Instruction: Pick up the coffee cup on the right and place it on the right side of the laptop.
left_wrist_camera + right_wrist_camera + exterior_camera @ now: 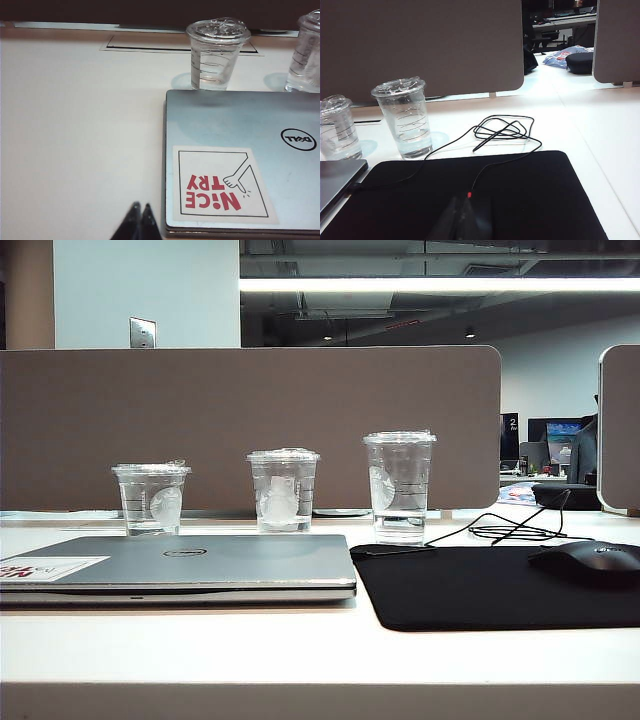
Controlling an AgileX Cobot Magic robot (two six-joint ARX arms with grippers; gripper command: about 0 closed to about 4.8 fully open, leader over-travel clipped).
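Note:
The coffee cup (400, 487), the tallest clear lidded cup, stands upright behind the black mouse pad's left corner; it shows in the right wrist view too, coffee cup (404, 117). The closed silver laptop (200, 565) lies to its left, with a sticker on one corner. Neither gripper appears in the exterior view. My left gripper (140, 207) is shut and empty, over bare table beside the laptop (240, 160) near its stickered corner. My right gripper (460, 202) is shut and empty over the mouse pad, well short of the cup.
Two shorter clear cups (151, 498) (283, 490) stand behind the laptop. A black mouse (590, 562) sits on the mouse pad (500, 585), its cable (510, 530) coiled behind. A brown partition (250, 420) closes off the back.

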